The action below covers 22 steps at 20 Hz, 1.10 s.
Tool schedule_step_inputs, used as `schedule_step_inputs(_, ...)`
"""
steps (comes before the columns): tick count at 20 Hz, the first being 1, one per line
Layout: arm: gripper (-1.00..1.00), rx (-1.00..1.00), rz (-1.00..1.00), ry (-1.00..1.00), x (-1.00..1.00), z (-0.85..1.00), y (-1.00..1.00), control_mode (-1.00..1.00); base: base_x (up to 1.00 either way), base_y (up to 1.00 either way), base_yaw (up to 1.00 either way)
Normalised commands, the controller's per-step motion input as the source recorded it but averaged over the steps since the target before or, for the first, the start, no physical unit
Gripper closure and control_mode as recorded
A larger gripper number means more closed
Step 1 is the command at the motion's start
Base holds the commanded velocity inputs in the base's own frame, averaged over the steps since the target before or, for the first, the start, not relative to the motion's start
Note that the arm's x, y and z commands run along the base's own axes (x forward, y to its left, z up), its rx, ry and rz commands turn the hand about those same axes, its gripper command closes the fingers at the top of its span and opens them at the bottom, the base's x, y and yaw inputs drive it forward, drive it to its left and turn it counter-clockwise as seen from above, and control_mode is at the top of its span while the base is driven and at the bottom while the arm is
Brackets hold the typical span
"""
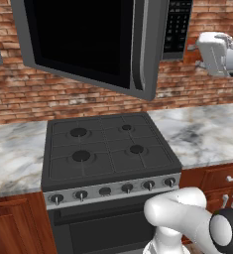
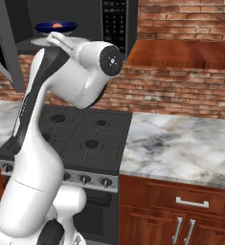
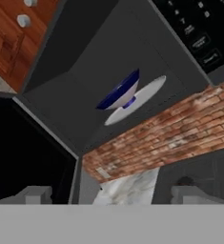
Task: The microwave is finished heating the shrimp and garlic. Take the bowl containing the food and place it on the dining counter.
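Blue bowl (image 3: 119,91) sits on the white turntable plate (image 3: 141,99) inside the open microwave (image 3: 85,71), something orange, perhaps the shrimp (image 2: 57,25), in it. My gripper (image 3: 111,195) hangs spread wide, apart from it.

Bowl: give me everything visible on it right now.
The bowl is wide and shallow, dark blue around the rim and whitish below, with a small blue foot, glossy like glazed ceramic. It sits on the white turntable plate inside the microwave, whose door hangs open. In the right base view the bowl stands upright and level, with something orange showing above its rim. Nothing else touches it; the fingers are open and well short of it.
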Motion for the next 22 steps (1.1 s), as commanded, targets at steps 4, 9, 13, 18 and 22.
schedule_step_inputs(4, -1.0, 0.0, 0.19, 0.32, 0.42, 0.0, 0.48, -1.0, 0.0, 0.0, 0.0)
schedule_step_inputs(9, -1.0, 0.0, 0.19, 0.23, 0.31, -0.06, 0.56, -1.0, 0.0, 0.0, 0.0)
schedule_step_inputs(13, -1.0, 0.0, 0.15, 0.16, 0.22, -0.15, 0.77, -1.0, 0.0, 0.0, 0.0)
schedule_step_inputs(18, -1.0, 0.0, 0.14, 0.11, 0.1, -0.11, 0.79, -1.0, 0.0, 0.0, 0.0)
schedule_step_inputs(22, -1.0, 0.01, 0.17, 0.07, -0.16, 0.0, 0.76, -1.0, 0.0, 0.0, 0.0)
